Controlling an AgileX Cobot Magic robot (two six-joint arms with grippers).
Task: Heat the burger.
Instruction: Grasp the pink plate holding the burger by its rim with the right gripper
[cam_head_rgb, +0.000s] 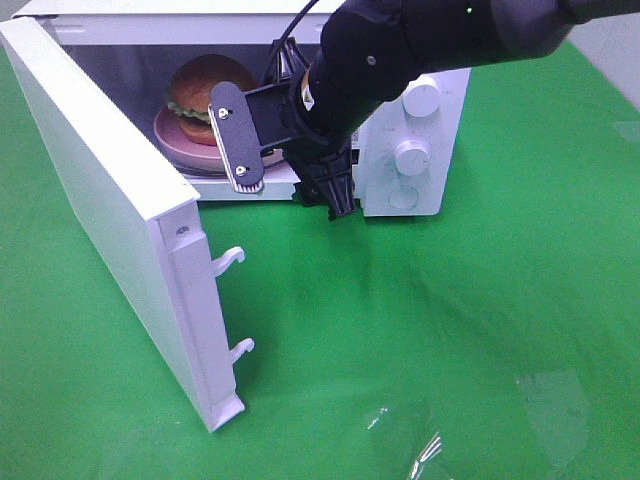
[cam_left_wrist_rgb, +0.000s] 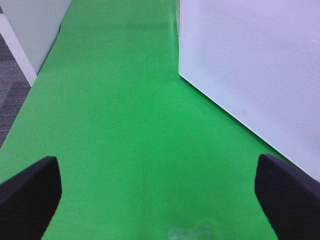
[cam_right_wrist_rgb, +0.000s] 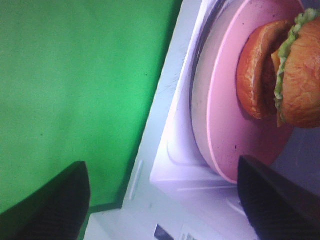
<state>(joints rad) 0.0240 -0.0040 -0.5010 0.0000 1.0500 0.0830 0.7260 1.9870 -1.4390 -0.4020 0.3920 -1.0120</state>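
The burger (cam_head_rgb: 205, 85) has a glossy brown bun and a green lettuce edge. It sits on a pink plate (cam_head_rgb: 172, 135) inside the open white microwave (cam_head_rgb: 440, 185). My right gripper (cam_head_rgb: 285, 165) hangs just outside the oven's opening, turned on its side, open and holding nothing. In the right wrist view the burger (cam_right_wrist_rgb: 295, 75) and plate (cam_right_wrist_rgb: 225, 115) lie beyond the gripper (cam_right_wrist_rgb: 165, 200), over the oven's front sill. My left gripper (cam_left_wrist_rgb: 157, 200) is open over bare green cloth, beside a white panel (cam_left_wrist_rgb: 260, 65); it does not show in the exterior view.
The microwave door (cam_head_rgb: 110, 200) swings far out to the left, with two latch hooks (cam_head_rgb: 232, 258) on its edge. Knobs (cam_head_rgb: 412, 155) line the oven's right front. Green cloth (cam_head_rgb: 480, 330) covers the table. A clear plastic wrinkle (cam_head_rgb: 430, 445) lies front right.
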